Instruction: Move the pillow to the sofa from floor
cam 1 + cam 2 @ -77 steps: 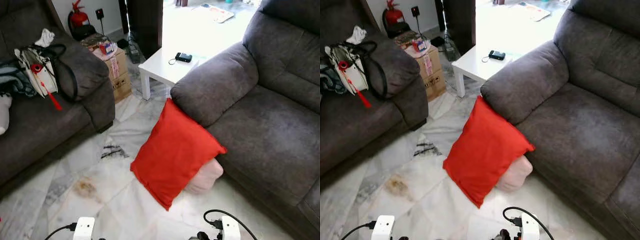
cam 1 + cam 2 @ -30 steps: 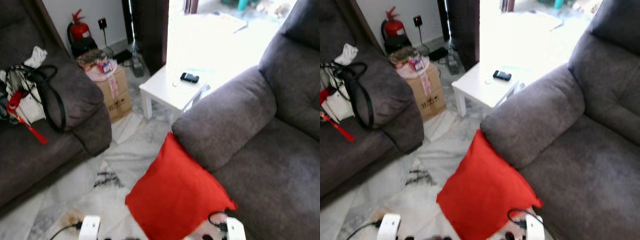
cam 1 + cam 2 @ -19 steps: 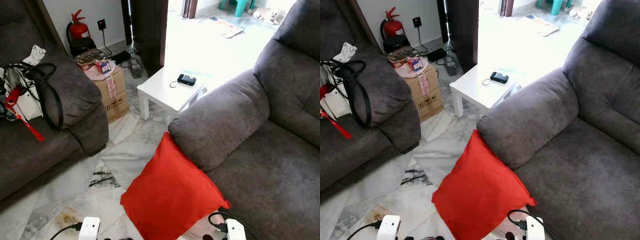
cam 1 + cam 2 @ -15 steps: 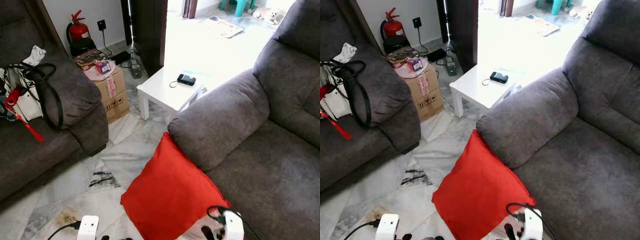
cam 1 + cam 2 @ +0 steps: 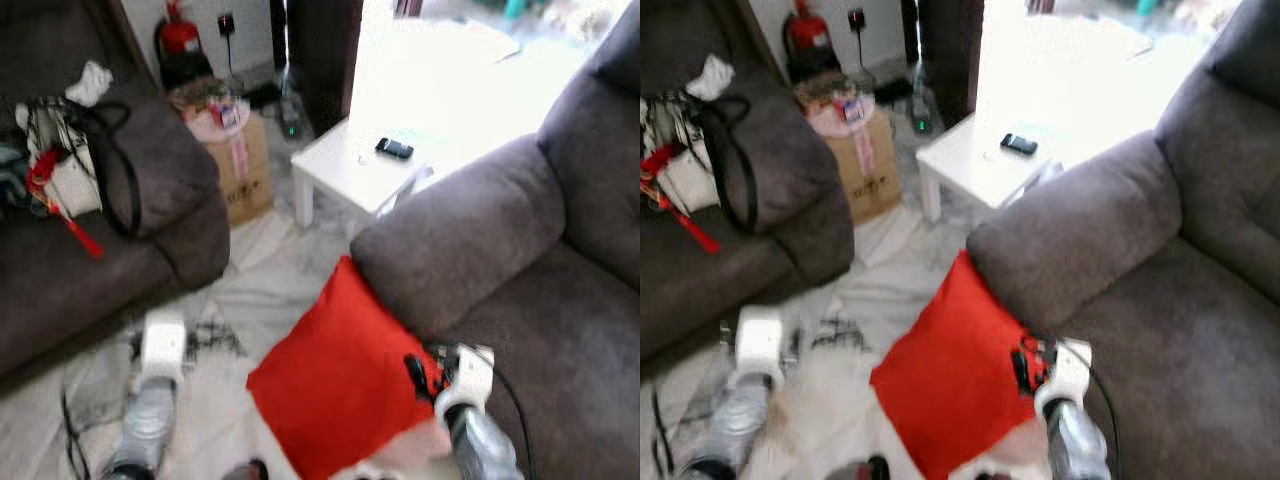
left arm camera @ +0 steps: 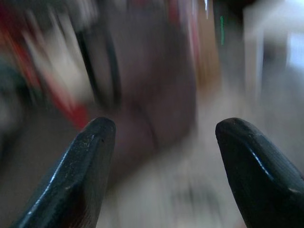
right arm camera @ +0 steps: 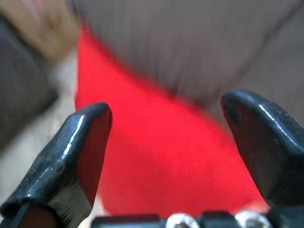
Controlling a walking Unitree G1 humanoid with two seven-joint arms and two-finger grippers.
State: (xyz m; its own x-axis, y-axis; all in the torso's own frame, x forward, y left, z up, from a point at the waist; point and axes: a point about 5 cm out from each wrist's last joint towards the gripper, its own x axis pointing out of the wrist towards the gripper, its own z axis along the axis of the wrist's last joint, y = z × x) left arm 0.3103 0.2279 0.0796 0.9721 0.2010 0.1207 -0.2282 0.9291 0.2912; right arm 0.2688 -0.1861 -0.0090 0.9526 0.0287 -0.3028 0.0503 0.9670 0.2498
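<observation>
- Red pillow (image 5: pixel 340 385) stands tilted on the marble floor (image 5: pixel 255 270), its upper edge leaning against the armrest of the grey sofa (image 5: pixel 470 245) on the robot's right. Not yet lifted.
- Right claw (image 5: pixel 418 372) sits at the pillow's right corner, close beside the armrest. In the right wrist view its two fingers (image 7: pixel 80 152) are spread wide with red fabric between them; nothing gripped.
- Left claw (image 6: pixel 161 156) is spread wide too, empty, held over the floor well to the left of the pillow; the left arm (image 5: pixel 160 350) is blurred in the head view.
- Risk: closing on a thin corner of cover only. The stuffing could sag and the pillow slip out mid-lift.
- Risk: the right claw is near the armrest, so it may pinch sofa fabric along with the pillow, or jam.
- Risk: something pale shows under the pillow's lower edge (image 5: pixel 425 440); too blurred to identify. It could get dragged along.
- Risk: all views are smeared by motion; closing now may miss.
- One-claw lift may let the pillow swing; the left claw is far from helping.
</observation>
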